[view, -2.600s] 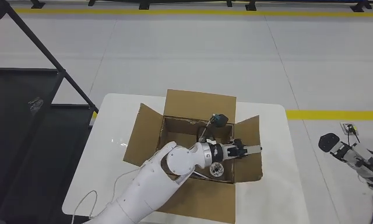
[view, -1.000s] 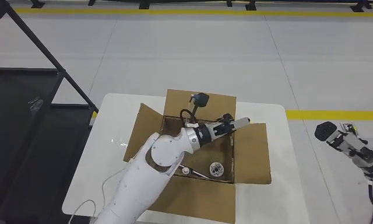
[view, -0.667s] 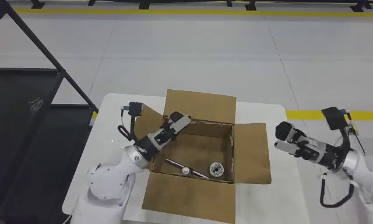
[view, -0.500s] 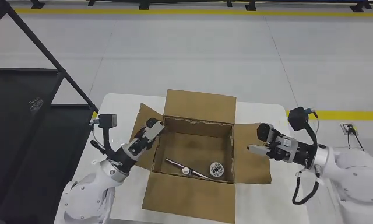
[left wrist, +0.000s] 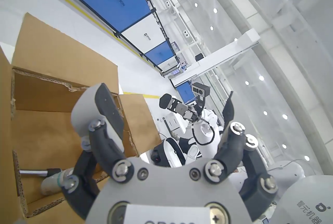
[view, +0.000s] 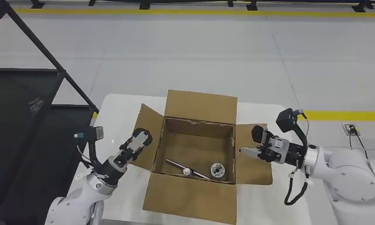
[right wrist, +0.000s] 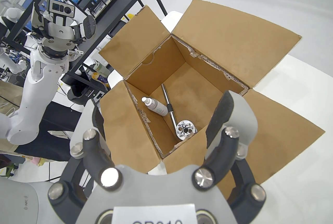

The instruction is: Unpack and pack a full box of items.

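Note:
An open cardboard box (view: 199,111) stands mid-table, its flaps spread outward. On its floor lie a white spray bottle (right wrist: 156,107), a metal rod and a round perforated disc (right wrist: 184,129); the same disc (view: 218,168) shows from above. My left gripper (view: 139,142) hovers open beside the box's left flap, holding nothing, and its own wrist view confirms it (left wrist: 166,110). Over the right flap, my right gripper (view: 249,150) is open and empty, looking down into the box (right wrist: 161,118).
The box rests on a white table (view: 117,122), with bare strips to its left and right. A black metal rack (view: 35,108) stands close to the table's left edge. Beyond the table is open floor with a yellow line (view: 328,115).
My left arm has come out of the box and swung to its left side. My right arm has come in from the right to the right flap, which now lies flatter.

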Motion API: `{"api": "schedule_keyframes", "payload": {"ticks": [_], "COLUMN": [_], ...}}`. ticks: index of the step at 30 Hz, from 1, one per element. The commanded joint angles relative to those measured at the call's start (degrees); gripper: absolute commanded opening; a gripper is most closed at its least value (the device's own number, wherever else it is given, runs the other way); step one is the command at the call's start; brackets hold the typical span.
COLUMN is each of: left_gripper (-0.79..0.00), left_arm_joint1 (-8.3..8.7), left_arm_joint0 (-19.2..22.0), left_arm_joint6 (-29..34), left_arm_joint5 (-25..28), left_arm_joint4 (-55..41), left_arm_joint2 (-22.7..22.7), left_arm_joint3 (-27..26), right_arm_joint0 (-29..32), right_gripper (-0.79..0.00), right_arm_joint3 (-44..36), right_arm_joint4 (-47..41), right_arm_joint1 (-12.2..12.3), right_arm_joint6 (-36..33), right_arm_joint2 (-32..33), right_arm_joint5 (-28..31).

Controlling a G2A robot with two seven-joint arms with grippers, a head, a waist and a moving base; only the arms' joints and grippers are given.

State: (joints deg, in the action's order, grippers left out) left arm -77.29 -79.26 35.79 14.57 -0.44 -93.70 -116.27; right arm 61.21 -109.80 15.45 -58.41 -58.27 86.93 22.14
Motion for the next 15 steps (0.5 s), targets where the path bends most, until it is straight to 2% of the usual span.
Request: {"api": "schedule_keyframes", "payload": {"ticks": [1,8,12,15], "left_gripper": [0.000,0.000,0.000,0.000], "left_arm_joint1": [0.16,0.77,0.88,0.88], "left_arm_joint0": [0.15,-2.40,-5.66,-5.66], "left_arm_joint6": [-0.58,-2.81,-6.94,-6.94], "left_arm_joint5": [-0.31,-1.27,-1.63,-1.63], "left_arm_joint4": [0.07,-4.09,-5.00,-5.00], "left_arm_joint2": [-0.53,-6.34,-9.78,-9.78], "left_arm_joint3": [0.27,-1.09,-2.85,-2.85], "right_arm_joint0": [-2.60,-16.07,-23.26,-26.48], "right_gripper": [0.000,0.000,0.000,0.000], "right_arm_joint3": [-0.61,3.69,8.51,11.96], "right_arm_joint4": [1.93,6.31,5.93,4.97], "right_arm_joint1": [-0.15,-1.90,-3.49,-4.29], "right_arm_joint6": [-1.63,-6.11,-7.15,-7.98], "right_arm_joint2": [-3.80,-18.92,-26.70,-29.63], "right_arm_joint5": [-2.43,-12.73,-13.92,-14.97]}}
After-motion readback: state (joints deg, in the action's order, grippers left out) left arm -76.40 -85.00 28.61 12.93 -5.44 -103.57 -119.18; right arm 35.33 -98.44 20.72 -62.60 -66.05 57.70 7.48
